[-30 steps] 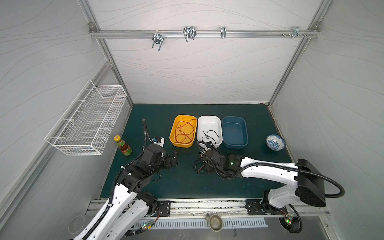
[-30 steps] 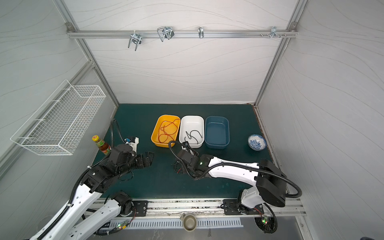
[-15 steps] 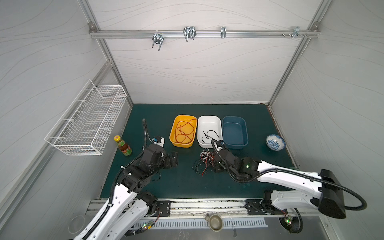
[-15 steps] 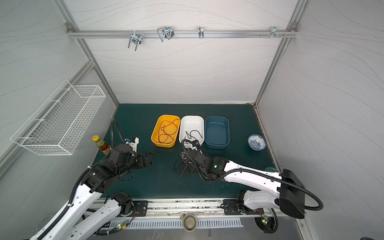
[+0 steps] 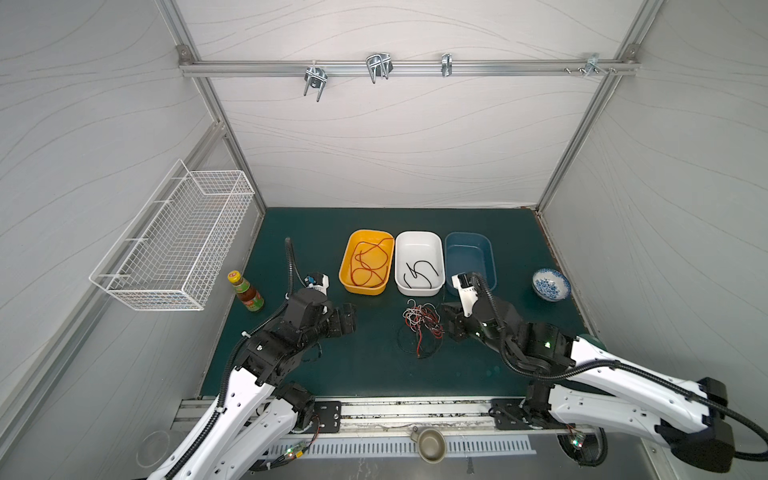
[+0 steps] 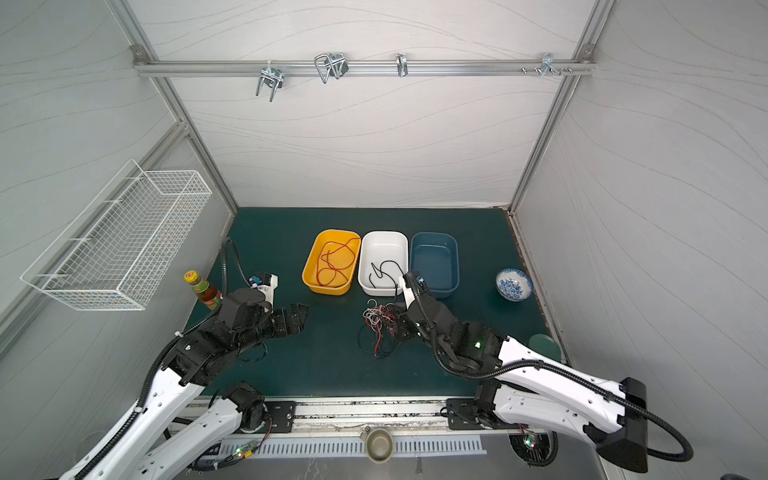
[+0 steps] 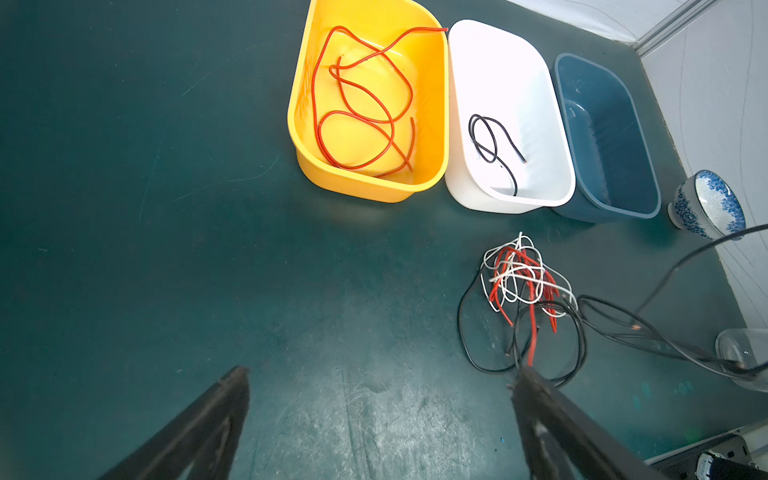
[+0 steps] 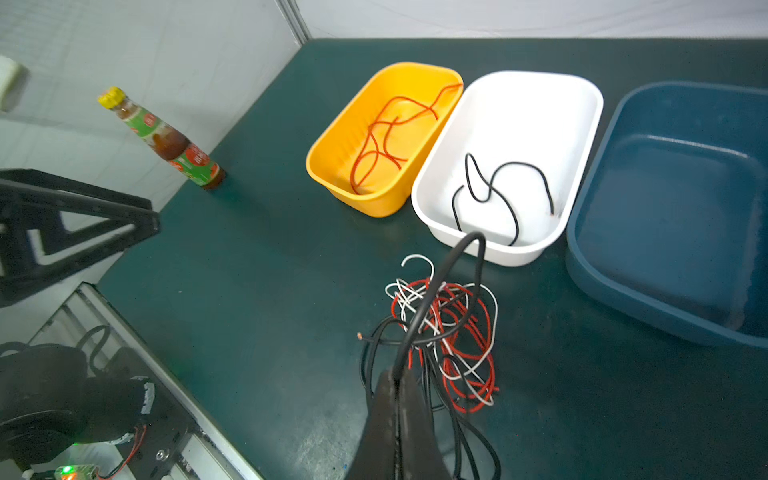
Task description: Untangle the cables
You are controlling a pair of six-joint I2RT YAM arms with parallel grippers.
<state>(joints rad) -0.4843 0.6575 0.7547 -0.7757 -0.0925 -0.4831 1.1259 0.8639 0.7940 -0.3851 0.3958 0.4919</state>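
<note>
Red, white and black strands in the cables (image 7: 519, 278) on a dark green mat (image 5: 365, 365). Also a yellow bin (image 5: 363, 289) with red cable (image 7: 368, 94), white bin (image 5: 417, 291) with black cable (image 7: 493, 145), plain blue bin (image 5: 469, 257). Blue floral pattern on the white bowl (image 5: 550, 284). Yellow-capped bottle (image 5: 246, 292), green-red label.

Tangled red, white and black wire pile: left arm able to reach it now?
Probably yes: left end effector is open, and only bare green mat lies between it and the tangled wire pile; right end effector, shut on a black wire, sits opposite.
</note>
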